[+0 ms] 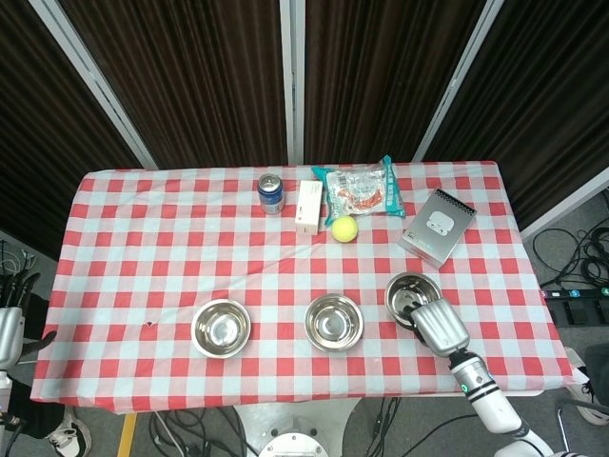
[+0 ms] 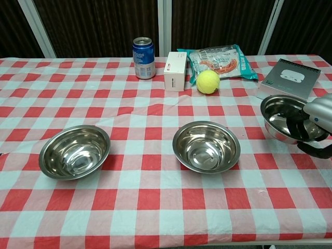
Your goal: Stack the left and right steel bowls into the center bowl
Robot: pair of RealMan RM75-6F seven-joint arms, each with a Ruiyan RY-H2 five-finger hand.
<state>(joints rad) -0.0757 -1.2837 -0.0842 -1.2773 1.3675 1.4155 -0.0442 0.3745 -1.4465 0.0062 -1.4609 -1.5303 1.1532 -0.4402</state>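
Three steel bowls stand along the front of the table. The left bowl [image 1: 221, 327] [image 2: 74, 151] and the center bowl [image 1: 333, 321] [image 2: 206, 146] rest on the cloth. The right bowl [image 1: 407, 292] [image 2: 282, 118] is lifted off the cloth, and my right hand [image 1: 436, 325] [image 2: 316, 122] grips its near rim, with dark fingers reaching inside it. The held bowl hangs to the right of the center bowl, apart from it. My left hand [image 1: 8, 328] hangs off the table's left edge, holding nothing; its fingers are hard to make out.
At the back stand a blue can [image 1: 271, 192], a white box [image 1: 306, 207], a yellow tennis ball [image 1: 343, 228], a snack packet [image 1: 359, 188] and a grey box [image 1: 437, 225]. The checked tablecloth [image 1: 143, 267] shows between the bowls.
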